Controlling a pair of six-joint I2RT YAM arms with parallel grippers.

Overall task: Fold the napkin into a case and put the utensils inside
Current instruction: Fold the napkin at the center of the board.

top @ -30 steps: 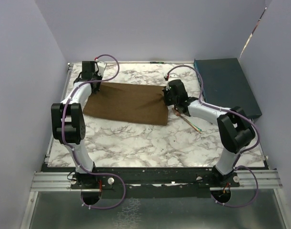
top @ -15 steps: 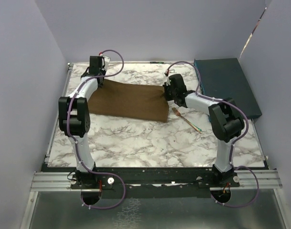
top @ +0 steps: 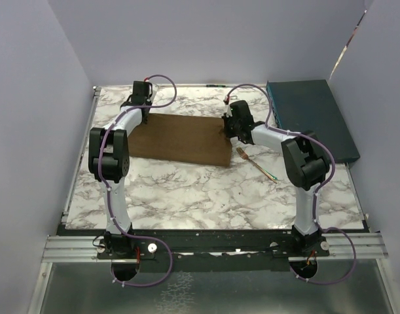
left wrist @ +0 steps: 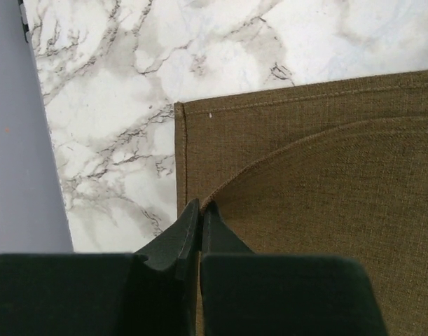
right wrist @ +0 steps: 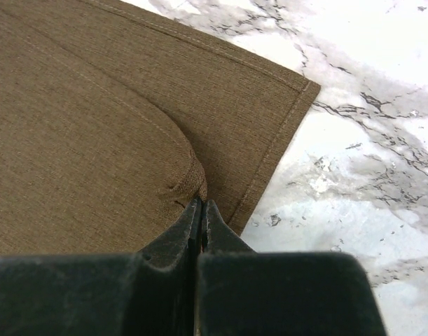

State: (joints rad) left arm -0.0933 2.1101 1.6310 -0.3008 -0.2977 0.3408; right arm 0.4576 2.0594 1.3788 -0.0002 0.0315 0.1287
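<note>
Coarse-woven brown napkin [top: 180, 139] on veined marble table [top: 206, 196], its curved top layer in tight-pinched left claw [left wrist: 199, 210] and right claw [right wrist: 202, 208].

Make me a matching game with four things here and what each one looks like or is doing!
Things:
1. napkin
2. fork
3. box
4. left gripper

Clues:
A. dark teal and flat
B. shut on a cloth edge
C. soft and brown
D. thin and copper-coloured

Pairs: 1-C, 2-D, 3-A, 4-B
</note>
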